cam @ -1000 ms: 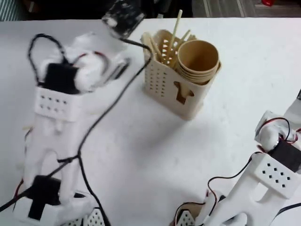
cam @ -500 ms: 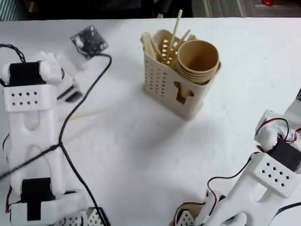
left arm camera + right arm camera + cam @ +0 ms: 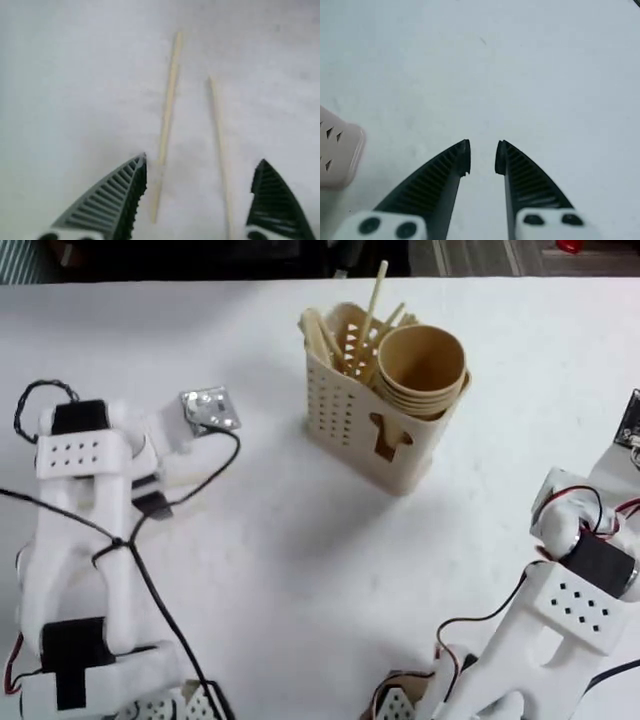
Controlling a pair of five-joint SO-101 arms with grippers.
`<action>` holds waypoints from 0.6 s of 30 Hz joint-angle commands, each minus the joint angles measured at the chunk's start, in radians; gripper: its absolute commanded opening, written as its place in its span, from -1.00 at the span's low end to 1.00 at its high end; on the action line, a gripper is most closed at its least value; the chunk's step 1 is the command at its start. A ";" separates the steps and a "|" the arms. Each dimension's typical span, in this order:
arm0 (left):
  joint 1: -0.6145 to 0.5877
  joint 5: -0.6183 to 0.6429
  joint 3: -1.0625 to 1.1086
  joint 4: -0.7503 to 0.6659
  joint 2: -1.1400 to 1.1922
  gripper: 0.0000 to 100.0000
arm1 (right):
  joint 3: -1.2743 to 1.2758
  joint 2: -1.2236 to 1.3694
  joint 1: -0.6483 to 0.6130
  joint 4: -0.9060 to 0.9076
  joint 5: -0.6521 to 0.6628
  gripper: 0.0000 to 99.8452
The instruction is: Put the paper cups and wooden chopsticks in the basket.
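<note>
Two wooden chopsticks lie loose on the white table, one [image 3: 167,115] longer in view and the other [image 3: 219,145] beside it. My left gripper [image 3: 200,172] hangs open just above them, and both sticks run between its fingers. In the high view the left arm [image 3: 85,500] covers that spot on the table's left side. The cream perforated basket [image 3: 360,425] stands at the back centre. It holds a stack of paper cups [image 3: 420,365] and several chopsticks [image 3: 372,302]. My right gripper [image 3: 481,156] is open by a narrow gap over bare table, holding nothing.
A corner of the basket [image 3: 337,155] shows in the right wrist view, off to the side of the gripper. The right arm [image 3: 575,590] sits at the front right edge. Black cables [image 3: 150,580] trail over the left arm.
The left arm swung away from the basket to the left and came down over the two loose chopsticks. The right arm shifted only slightly.
</note>
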 commanded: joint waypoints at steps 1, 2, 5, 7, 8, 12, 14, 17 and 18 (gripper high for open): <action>-0.024 0.006 0.092 -0.158 -0.039 -0.28 | -0.006 0.001 -0.007 -0.012 0.002 -0.80; -0.024 0.006 0.117 -0.192 -0.039 -0.28 | -0.006 0.001 -0.007 -0.012 0.002 -0.80; -0.021 0.011 0.163 -0.290 -0.002 -0.28 | -0.006 0.001 -0.008 -0.012 0.002 -0.80; -0.021 0.012 0.158 -0.334 0.062 -0.28 | -0.006 0.001 -0.008 -0.012 0.002 -0.80; -0.021 0.012 0.143 -0.344 0.102 -0.28 | -0.006 0.001 -0.008 -0.012 0.002 -0.80; -0.022 0.041 0.012 -0.328 0.271 -0.29 | 0.006 0.001 -0.012 -0.015 0.002 -0.80; -0.022 0.049 -0.075 -0.288 0.352 -0.30 | 0.008 0.001 -0.013 -0.016 0.002 -0.80; -0.021 0.052 -0.207 -0.235 0.467 -0.30 | 0.008 0.001 -0.013 -0.016 0.002 -0.80; -0.021 0.052 -0.252 -0.219 0.506 -0.30 | 0.008 0.001 -0.013 -0.016 0.002 -0.80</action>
